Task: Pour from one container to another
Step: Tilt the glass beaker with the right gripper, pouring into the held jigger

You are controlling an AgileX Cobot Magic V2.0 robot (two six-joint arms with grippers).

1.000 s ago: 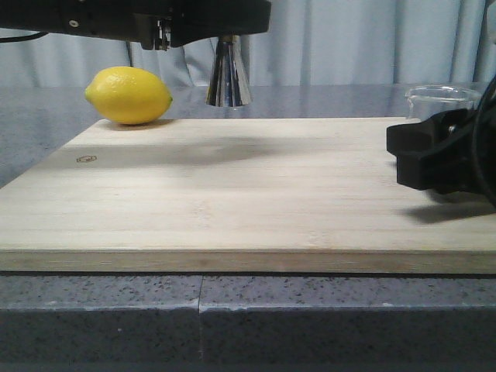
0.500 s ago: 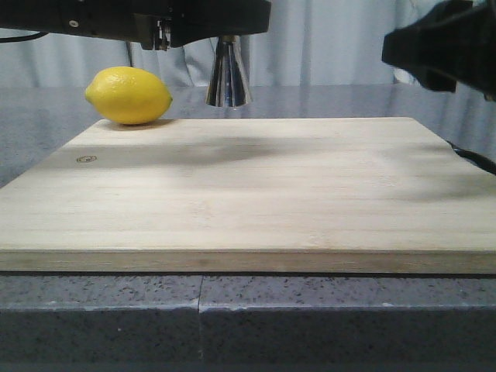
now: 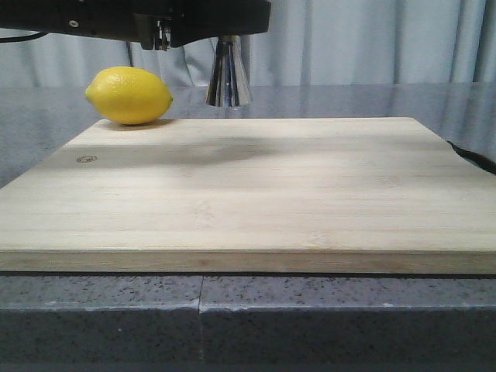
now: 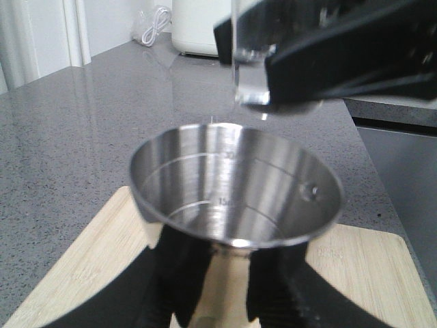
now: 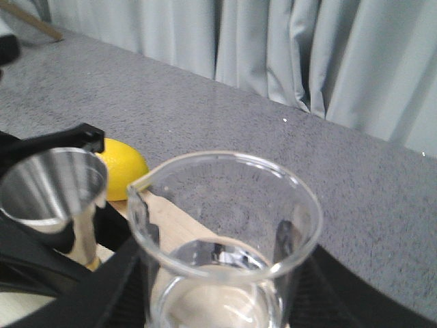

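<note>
Steel catches the light first: the jigger [image 3: 228, 74] hangs in the air above the far edge of the wooden board [image 3: 256, 186], at about 11 o'clock from the board's middle in the front view, just right of the lemon [image 3: 129, 94]. The left arm reaches in level from the left along the top of that view, and the left hand [image 4: 215, 273] pinches the jigger at its narrow waist, so the cup stays upright with its open mouth up. Inside the cup I can see engraved measure lines.

The right arm is out of the front view. In the left wrist view the right hand [image 4: 328, 51] is above the jigger, at about 1 o'clock from its rim, and it grips the glass beaker [image 5: 222, 239]. The fingers press on both sides of the glass. The beaker looks nearly upright, its spout turned toward the jigger, and some clear liquid lies at its bottom. The beaker is high and close beside the jigger, not touching it.

The board lies on a grey speckled tabletop [image 3: 101, 322].
</note>
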